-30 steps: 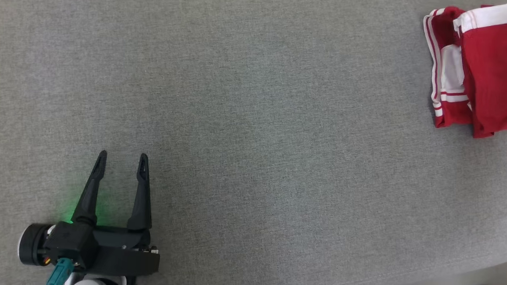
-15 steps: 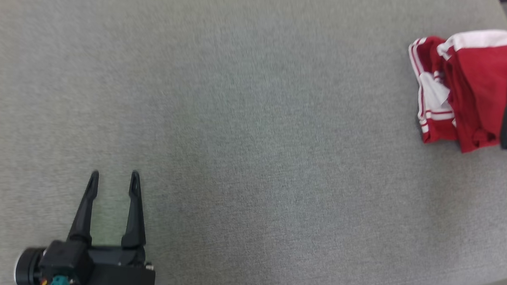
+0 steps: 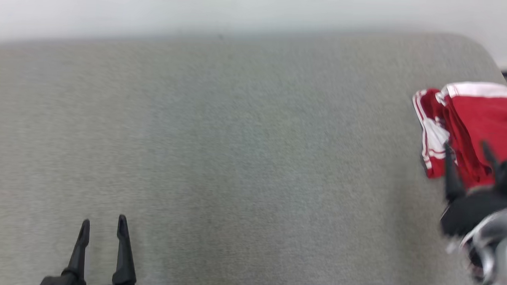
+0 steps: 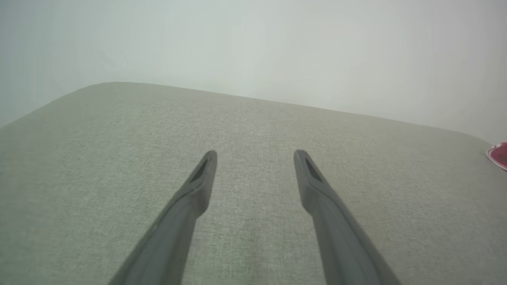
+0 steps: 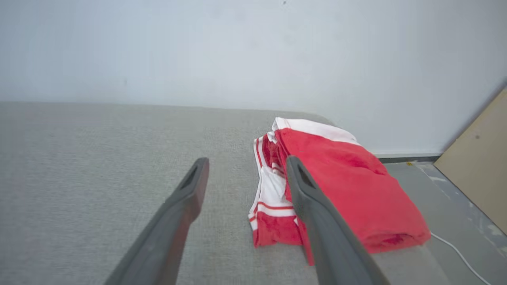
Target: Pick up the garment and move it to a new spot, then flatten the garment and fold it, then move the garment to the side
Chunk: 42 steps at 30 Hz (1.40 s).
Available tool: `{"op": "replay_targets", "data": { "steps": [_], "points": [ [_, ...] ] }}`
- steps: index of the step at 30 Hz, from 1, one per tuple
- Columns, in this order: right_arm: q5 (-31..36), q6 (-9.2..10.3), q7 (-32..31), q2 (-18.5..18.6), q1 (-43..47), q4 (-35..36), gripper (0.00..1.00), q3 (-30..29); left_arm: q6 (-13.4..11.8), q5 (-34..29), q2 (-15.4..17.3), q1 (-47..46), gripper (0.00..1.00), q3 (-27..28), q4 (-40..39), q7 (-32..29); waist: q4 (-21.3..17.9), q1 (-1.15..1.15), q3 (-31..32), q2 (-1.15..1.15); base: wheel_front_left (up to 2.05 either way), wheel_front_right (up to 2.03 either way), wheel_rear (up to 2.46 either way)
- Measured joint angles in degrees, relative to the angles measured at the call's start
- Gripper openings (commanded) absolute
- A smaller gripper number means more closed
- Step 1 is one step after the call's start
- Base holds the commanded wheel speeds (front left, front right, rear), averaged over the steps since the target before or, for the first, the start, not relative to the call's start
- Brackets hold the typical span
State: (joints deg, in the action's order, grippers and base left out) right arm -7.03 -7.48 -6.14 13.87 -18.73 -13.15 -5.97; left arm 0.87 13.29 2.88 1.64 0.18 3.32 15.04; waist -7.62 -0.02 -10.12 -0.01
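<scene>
Both my right hand (image 5: 247,160) and left hand (image 4: 255,152) are spread wide and empty. The folded garment (image 5: 336,186) lies at the surface (image 3: 236,158) edge, so a snag from my right hand could drag it off.

Grey fabric-covered surface (image 3: 236,158) with a rounded corner at two o'clock. One folded red and white garment (image 3: 486,121) lies on it at three o'clock, near the edge.
</scene>
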Motion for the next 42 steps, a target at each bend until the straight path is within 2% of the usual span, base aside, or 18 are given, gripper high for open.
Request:
{"op": "replay_targets", "data": {
  "steps": [6, 13, 24, 42],
  "points": [
    [-0.55, 0.0, 6.73, -6.6, 10.74, 5.9, 1.0, 2.35, -0.4, -0.31, -0.02, 2.1, 1.0, 1.24, 2.18, 0.0, 2.66, 0.0, 4.32, 0.0, 0.0, 0.0, 0.0],
    [0.29, 0.0, 13.0, -9.62, 18.34, 3.56, 1.0, 3.24, 0.66, -1.57, 0.01, 3.3, 1.0, 1.97, 5.86, 0.0, 5.26, 0.0, 8.79, -0.01, 0.0, 0.0, 0.0],
    [0.47, 0.0, 16.77, -10.89, 22.87, -0.36, 1.0, 1.54, 2.15, -3.13, -0.01, 4.25, 1.0, 1.88, 8.48, 0.0, 8.26, 0.01, 12.58, 0.0, 0.0, 0.0, 0.0],
    [-3.01, 0.0, 17.77, -10.94, 22.9, -2.91, 1.0, 2.53, 1.57, -2.88, -0.01, 5.42, 1.0, 0.89, 8.22, 0.0, 7.87, 0.02, 12.67, 0.01, 0.0, 0.0, 0.0]
  ]
}}
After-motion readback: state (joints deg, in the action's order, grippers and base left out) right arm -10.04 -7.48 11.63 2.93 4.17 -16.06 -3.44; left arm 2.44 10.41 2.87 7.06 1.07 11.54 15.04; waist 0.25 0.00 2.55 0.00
